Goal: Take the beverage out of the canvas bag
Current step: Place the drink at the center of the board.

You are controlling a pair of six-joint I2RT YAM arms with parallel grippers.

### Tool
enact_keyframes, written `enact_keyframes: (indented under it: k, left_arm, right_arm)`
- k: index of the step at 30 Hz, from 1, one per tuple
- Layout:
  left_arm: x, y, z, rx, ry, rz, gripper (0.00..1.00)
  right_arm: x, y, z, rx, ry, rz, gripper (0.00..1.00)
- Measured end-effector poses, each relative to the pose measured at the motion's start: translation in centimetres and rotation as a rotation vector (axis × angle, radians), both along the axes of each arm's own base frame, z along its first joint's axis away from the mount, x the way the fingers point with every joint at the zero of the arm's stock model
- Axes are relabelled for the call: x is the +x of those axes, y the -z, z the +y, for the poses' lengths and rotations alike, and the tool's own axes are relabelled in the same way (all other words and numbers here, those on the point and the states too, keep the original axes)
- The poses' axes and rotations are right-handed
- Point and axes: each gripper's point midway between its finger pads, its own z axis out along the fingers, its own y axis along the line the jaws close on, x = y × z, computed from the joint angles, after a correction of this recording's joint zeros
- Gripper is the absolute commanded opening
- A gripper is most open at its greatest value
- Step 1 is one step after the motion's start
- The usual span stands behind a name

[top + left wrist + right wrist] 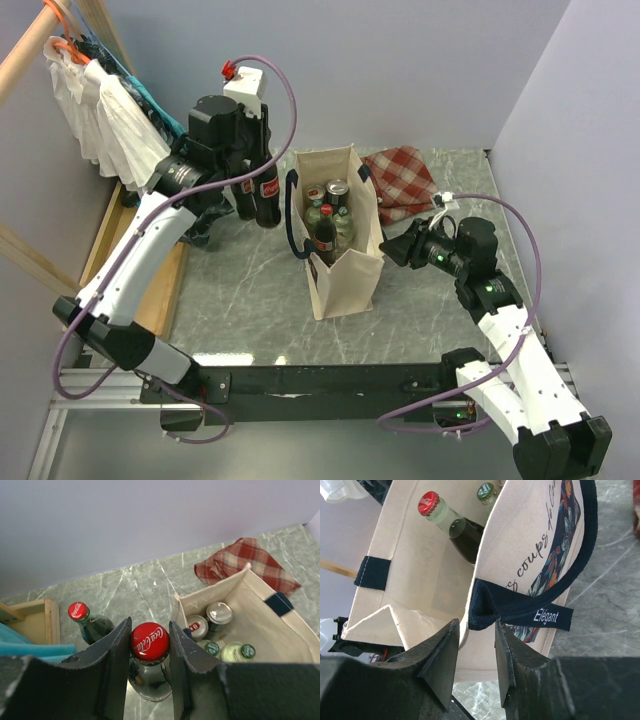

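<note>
- left end effector [149, 630]: pinching bottle [150, 680] by its neck, upright, just left of bag [345, 285].
- right end effector [476, 627]: part open astride bag's side-wall rim.

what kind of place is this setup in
Probably a robot lab test cell: a left arm and right arm bolted by a marble-look table, plain partition walls around it, and a staged canvas bag of drinks.
</note>
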Motion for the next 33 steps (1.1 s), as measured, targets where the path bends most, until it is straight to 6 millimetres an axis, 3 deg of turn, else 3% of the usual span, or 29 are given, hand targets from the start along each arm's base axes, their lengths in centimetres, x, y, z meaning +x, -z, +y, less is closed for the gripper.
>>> enact_keyframes:
  k: [13, 23, 33]
  left_arm:
    - [4.5, 3.0, -0.6, 0.002, -0.036, 0.004, 0.01]
    - [6.2, 7.4, -0.2, 0.015, -0.089, 0.007, 0.01]
    - [7.8, 8.0, 0.5, -0.009, -0.147, -0.051, 0.01]
  right_arm:
    - [0.5, 0.5, -0.2, -0.022, 0.014, 0.013, 0.44]
    - [0.7, 1.0, -0.3, -0.036, 0.015, 0.026, 0.45]
    - [1.0, 1.5, -0.4, -0.047, 0.02, 0.041, 0.45]
